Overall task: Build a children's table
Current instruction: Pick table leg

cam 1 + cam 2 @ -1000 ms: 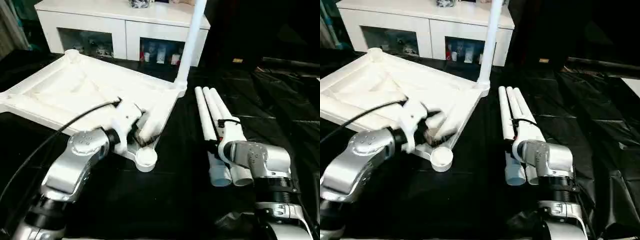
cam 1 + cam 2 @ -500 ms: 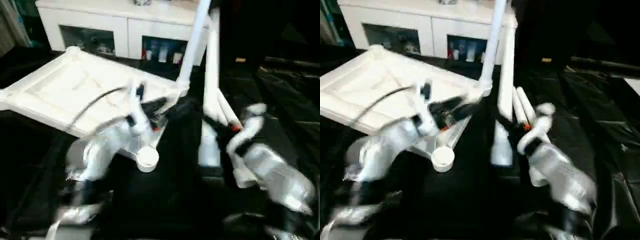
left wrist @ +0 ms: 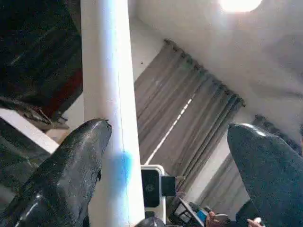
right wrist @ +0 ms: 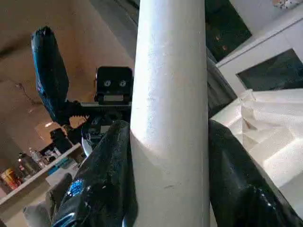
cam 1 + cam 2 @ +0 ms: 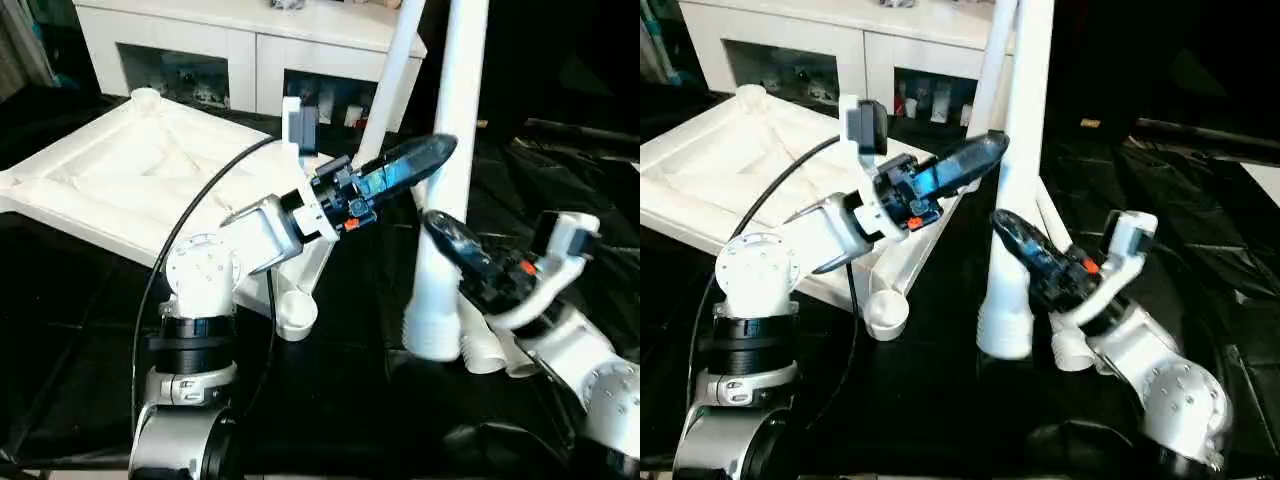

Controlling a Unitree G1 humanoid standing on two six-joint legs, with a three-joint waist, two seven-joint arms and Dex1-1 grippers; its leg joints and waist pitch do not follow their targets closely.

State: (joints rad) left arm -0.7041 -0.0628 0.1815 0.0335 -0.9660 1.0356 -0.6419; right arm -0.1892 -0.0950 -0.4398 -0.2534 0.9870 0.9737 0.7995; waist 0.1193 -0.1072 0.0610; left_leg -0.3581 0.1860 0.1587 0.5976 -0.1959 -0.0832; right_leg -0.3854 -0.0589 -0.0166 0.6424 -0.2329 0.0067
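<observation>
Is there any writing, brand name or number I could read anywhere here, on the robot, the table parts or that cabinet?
None can be read.
Items behind the cabinet glass doors: too small and blurred to tell.
Tabletop, held leg, left gripper, right gripper: no visible text.

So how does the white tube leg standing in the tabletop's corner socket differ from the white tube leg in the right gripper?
The socketed white tube leg is fixed in the white plastic tabletop; the gripped white tube leg is clamped by the right gripper. The socketed one leans; the gripped one stands nearly upright, with its wide ribbed end free. Both are long, white and plain.
</observation>
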